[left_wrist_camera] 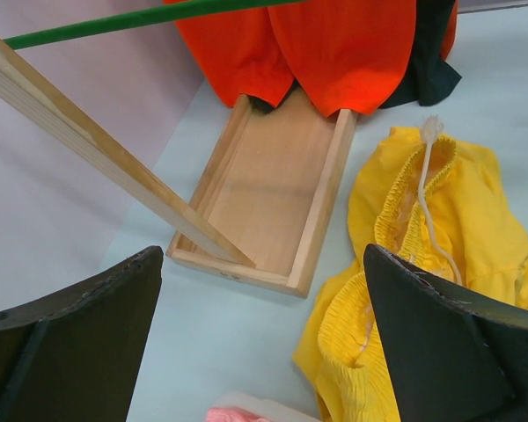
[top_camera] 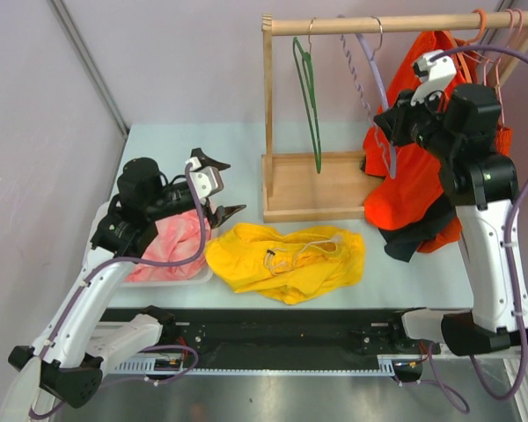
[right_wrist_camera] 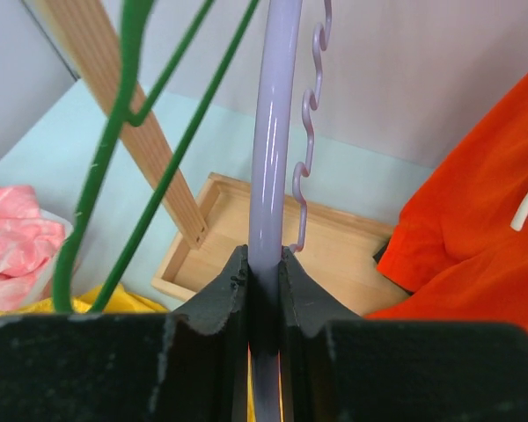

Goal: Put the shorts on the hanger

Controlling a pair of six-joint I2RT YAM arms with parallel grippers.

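Green hanger (top_camera: 313,119) on wooden rack (top_camera: 267,105); orange shorts (top_camera: 400,193) hanging; pink cloth (top_camera: 172,246) in bin (top_camera: 198,276).

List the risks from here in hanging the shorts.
1. The right end effector pinches one thin, smooth arm of the hanger; it may swivel or slip when lifted.
2. The green hanger hangs close beside it on the rail and could snag and come along.
3. The shorts lie crumpled, so the open left end effector may grab more than one layer.
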